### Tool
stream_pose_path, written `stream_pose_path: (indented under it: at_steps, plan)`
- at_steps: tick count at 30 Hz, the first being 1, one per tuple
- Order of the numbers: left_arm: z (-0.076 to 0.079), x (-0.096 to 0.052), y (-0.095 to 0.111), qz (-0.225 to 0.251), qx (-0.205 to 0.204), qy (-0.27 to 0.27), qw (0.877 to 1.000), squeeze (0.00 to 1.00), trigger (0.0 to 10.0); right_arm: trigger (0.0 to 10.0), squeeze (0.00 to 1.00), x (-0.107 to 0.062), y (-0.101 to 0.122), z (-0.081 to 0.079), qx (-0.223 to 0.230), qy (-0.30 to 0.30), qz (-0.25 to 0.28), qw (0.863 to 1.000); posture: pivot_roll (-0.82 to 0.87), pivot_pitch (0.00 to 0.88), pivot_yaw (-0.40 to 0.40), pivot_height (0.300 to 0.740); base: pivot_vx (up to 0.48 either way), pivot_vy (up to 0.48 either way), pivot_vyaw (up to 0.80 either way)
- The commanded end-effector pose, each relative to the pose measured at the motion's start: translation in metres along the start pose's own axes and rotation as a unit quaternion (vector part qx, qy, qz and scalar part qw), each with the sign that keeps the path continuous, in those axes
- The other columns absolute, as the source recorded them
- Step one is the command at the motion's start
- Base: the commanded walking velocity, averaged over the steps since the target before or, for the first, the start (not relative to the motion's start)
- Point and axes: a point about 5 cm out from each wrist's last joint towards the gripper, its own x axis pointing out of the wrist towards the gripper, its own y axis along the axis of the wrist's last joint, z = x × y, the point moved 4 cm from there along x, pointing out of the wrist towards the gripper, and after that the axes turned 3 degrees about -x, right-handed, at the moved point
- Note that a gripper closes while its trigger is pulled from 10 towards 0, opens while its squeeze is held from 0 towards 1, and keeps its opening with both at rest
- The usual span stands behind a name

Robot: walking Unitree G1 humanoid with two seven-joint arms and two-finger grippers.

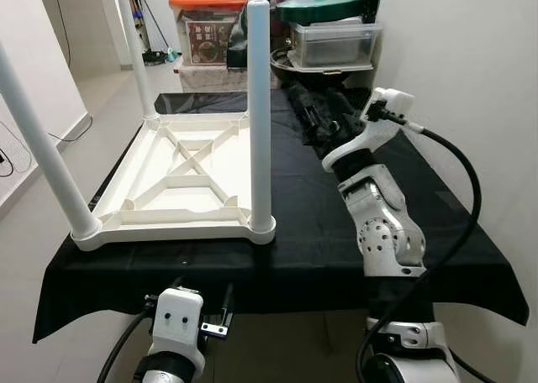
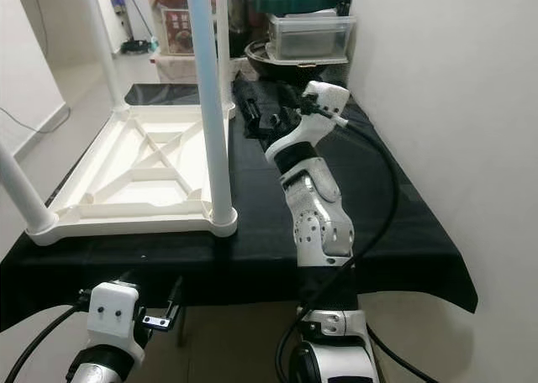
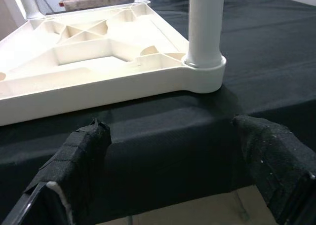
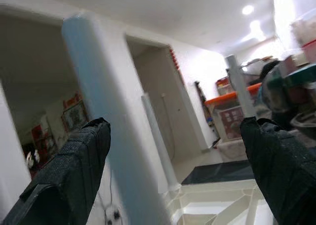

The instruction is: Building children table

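A white children's table [image 1: 181, 177] lies upside down on a black-clothed table [image 1: 311, 232], its underside ribs facing up. White legs stand up from its corners: the near right leg [image 1: 260, 114], the near left leg [image 1: 40, 152] and two far legs [image 1: 134, 51]. My right gripper [image 2: 256, 118] is raised over the cloth to the right of the near right leg, open, with that leg [image 4: 106, 121] just beyond its fingers. My left gripper [image 3: 170, 131] is held open in front of the cloth's front edge, facing the corner socket [image 3: 203, 74] of the near right leg.
Behind the table stand a storage box with an orange lid [image 1: 208, 1], a clear container [image 1: 334, 43] and a green-lidded pot [image 1: 319, 7]. A white wall [image 1: 471, 64] runs close along the right side. Open floor [image 1: 92, 89] lies to the left.
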Motion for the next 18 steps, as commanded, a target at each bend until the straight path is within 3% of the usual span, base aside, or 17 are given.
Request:
stream_pose_path:
  at_steps: [1,5,11,12,18]
  plan:
    - [0.0,-0.001,-0.001,0.001,0.003,0.001,1.0,0.0,10.0,10.0,0.0,0.007,-0.011,-0.006,-0.016,-0.001,-0.018,1.0,0.01,0.0,-0.02,0.74,0.0,0.0,0.0]
    - [0.002,-0.005,0.016,0.05,0.003,-0.001,0.999,0.0,10.0,10.0,0.0,0.01,-0.025,-0.006,-0.025,-0.011,-0.038,0.999,0.02,0.002,-0.025,0.74,0.0,0.0,0.0]
    - [0.007,-0.007,0.027,0.078,0.011,-0.009,0.997,0.0,10.0,10.0,0.0,0.011,-0.033,-0.008,-0.021,-0.009,-0.051,0.998,0.02,0.013,-0.029,0.74,0.0,0.0,0.0]
    - [0.01,-0.009,0.034,0.095,0.014,-0.011,0.995,0.0,10.0,10.0,0.0,0.01,-0.043,-0.008,-0.03,-0.013,-0.066,0.997,0.02,0.026,-0.033,0.74,0.0,0.0,0.0]
    - [0.012,-0.01,0.036,0.099,0.011,-0.011,0.995,0.0,10.0,10.0,0.0,0.011,-0.052,-0.007,-0.041,-0.024,-0.078,0.996,0.02,0.041,-0.037,0.74,0.0,0.0,0.0]
